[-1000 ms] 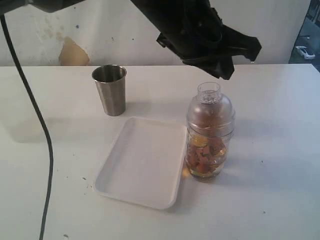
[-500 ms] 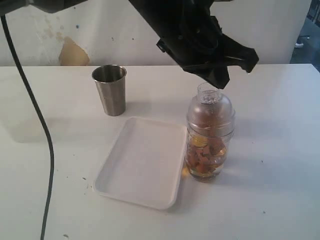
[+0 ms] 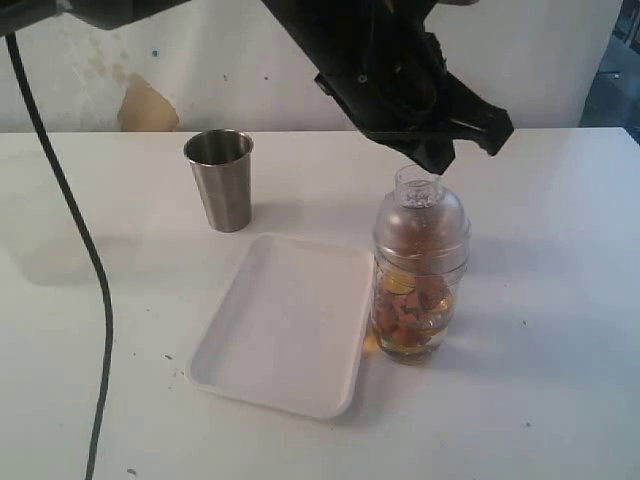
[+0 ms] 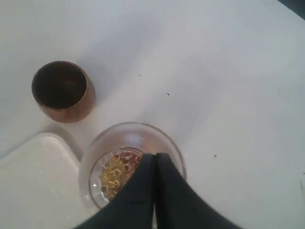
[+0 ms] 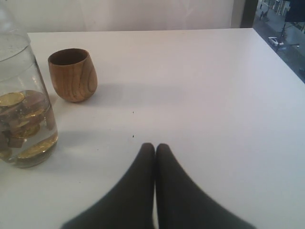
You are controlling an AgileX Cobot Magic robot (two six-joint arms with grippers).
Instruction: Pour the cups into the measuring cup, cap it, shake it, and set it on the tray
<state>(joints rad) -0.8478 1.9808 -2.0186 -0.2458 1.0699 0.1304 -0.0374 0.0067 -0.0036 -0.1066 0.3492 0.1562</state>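
Pouring looked done & lid (image 3: 420, 212) was on the measuring cup (image 3: 418, 290), which sat on table (image 3: 545, 400) just beside tray (image 3: 280, 330). Left gripper (image 4: 155, 156) was shut at lid's top, right gripper (image 5: 155, 146) shut w/ nothing. 2 steps left imo: shake + tray.

Desk (image 3: 560, 300): white, carrying all the things.
Steel cup (image 3: 219, 180): upright with its mouth up, at the back left, near the tray's far corner and well apart from the measuring cup.
Tray (image 3: 285, 330): white, flat with a low rim, lying at a slant mid-desk.
Measuring cup (image 3: 418, 300): clear and upright on the desk, just beside the tray's right edge. Whether they touch cannot be told. Its lower part holds gold and brown pieces in liquid.
Lid (image 3: 420, 215): clear dome seated on the measuring cup, with a short neck on top.
Left hand (image 3: 432, 160): black, slanting in from the top, its tip right at the lid's neck.
Cable (image 3: 75, 250): black, hanging down the left side.
Wall (image 3: 550, 60): white with a tan stain.
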